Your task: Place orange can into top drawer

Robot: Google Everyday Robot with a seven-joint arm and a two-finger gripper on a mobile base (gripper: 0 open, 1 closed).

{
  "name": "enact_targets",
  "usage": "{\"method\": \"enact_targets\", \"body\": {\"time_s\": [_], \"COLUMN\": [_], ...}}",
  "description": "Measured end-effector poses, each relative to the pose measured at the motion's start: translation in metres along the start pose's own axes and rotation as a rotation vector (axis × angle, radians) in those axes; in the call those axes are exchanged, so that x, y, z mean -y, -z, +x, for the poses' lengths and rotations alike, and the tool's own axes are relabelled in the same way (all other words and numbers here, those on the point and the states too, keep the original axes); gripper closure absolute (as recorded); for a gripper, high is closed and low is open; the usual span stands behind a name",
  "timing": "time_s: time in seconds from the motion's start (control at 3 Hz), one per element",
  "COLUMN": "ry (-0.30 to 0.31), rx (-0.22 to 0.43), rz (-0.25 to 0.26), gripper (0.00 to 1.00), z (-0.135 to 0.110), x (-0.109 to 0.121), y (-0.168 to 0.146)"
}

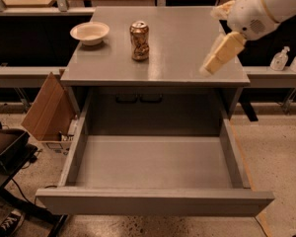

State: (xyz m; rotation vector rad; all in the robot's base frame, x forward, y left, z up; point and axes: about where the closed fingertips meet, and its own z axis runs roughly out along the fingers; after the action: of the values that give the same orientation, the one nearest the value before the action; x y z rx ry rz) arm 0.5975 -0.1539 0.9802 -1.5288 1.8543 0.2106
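The orange can (139, 40) stands upright on the grey cabinet top (182, 48), left of centre, shiny copper with a dented waist. The top drawer (155, 169) is pulled fully open below the cabinet top and nothing lies in it. My gripper (216, 59), cream-coloured, hangs from the white arm at the upper right, over the right part of the cabinet top, well to the right of the can and apart from it.
A cream round bowl (90, 32) sits at the back left of the cabinet top. An open cardboard box (48, 112) stands on the floor left of the cabinet. Clear bottles (280, 59) stand on a shelf at the right. Dark equipment (5, 152) is at lower left.
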Motion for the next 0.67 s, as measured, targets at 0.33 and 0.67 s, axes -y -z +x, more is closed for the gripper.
{"method": "enact_targets", "body": {"time_s": [0.33, 0.67], "ry": [-0.031, -0.121], "rx": [0.201, 0.399], "rz": [-0.057, -0.052], "gripper": [0.0, 0.0], "z": [-0.046, -0.085], "x": [0.043, 0.088], "y": [-0.06, -0.089]}}
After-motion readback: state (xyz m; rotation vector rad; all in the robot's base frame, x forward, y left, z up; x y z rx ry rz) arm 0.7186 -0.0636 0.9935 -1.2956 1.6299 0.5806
